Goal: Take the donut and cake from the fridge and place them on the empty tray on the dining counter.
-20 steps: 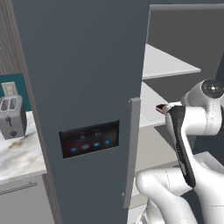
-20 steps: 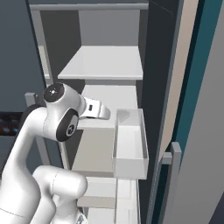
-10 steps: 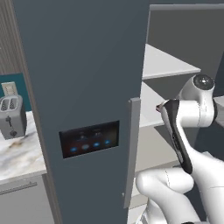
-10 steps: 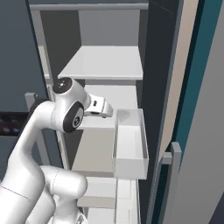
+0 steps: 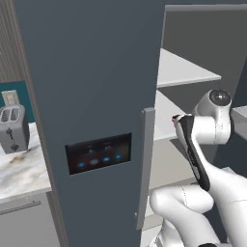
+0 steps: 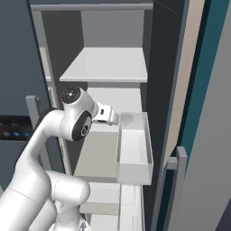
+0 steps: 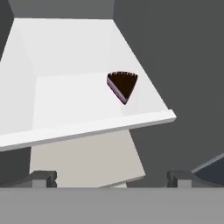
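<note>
While the fridge [image 6: 113, 63] stands with its door open, the arm reaches in toward the pale shelves. From the hand view, the cake [image 7: 122, 85] sits on a white shelf [image 7: 65, 87], close to the shelf's front edge and off to one side. It is a dark wedge with its pointed end facing the shelf edge. Nothing is touching it.

The end effector [image 7: 113, 178] is wide open and holds nothing. Its two dark fingertips [image 7: 41, 178] stand far apart at the bottom of the hand view, and the cake is well ahead of them, up above the shelf lip.

I think the step now is reaching for the cake. To do it well, the hand should move forward and a bit to the side, so the cake sits right between the two fingers. It should go over the shelf lip and not bump it. Then it should come down gently and squeeze the two slanted sides of the wedge softly, because cake is squishy and could crumble or slide away.

I cannot see the donut.
</note>
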Robot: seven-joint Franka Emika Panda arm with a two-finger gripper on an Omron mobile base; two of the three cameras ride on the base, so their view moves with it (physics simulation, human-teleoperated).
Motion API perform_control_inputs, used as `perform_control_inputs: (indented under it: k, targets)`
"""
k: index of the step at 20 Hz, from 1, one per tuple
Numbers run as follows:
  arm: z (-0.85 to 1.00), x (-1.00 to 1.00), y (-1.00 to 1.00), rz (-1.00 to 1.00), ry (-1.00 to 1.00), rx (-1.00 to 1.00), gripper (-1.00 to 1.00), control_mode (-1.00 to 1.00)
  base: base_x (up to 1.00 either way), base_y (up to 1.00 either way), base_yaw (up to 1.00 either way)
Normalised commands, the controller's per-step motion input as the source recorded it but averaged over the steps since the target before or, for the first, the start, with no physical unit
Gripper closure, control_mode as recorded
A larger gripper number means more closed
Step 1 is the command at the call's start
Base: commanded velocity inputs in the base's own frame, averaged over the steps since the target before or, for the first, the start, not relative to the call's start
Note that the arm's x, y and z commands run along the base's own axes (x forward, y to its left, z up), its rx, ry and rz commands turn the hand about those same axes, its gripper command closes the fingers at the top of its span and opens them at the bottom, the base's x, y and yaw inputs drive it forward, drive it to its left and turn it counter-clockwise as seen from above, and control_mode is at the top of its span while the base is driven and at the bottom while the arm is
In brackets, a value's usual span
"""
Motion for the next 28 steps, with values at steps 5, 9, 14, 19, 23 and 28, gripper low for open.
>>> perform_control_inputs:
  k: [5, 9, 14, 19, 23, 28]
  targets:
    - [-0.04, 0.04, -0.22, 0.00, -0.10, 0.00, -1.00, -1.00, 0.00, 0.00, 0.00]
    - [0.00, 0.15, -0.20, 0.00, -0.02, 0.00, -1.00, -1.00, 0.00, 0.00, 0.00]
    - [-0.03, 0.29, -0.08, 0.00, 0.00, 0.00, -1.00, -1.00, 0.00, 0.00, 0.00]
    - [-0.10, 0.30, -0.03, -0.01, 0.00, 0.00, -1.00, -1.00, 0.00, 0.00, 0.00]
    - [-0.18, 0.23, 0.00, -0.02, 0.00, 0.00, -1.00, -1.00, 0.00, 0.00, 0.00]
    - [-0.23, 0.16, 0.00, -0.03, 0.00, 0.00, -1.00, -1.00, 0.00, 0.00, 0.00]
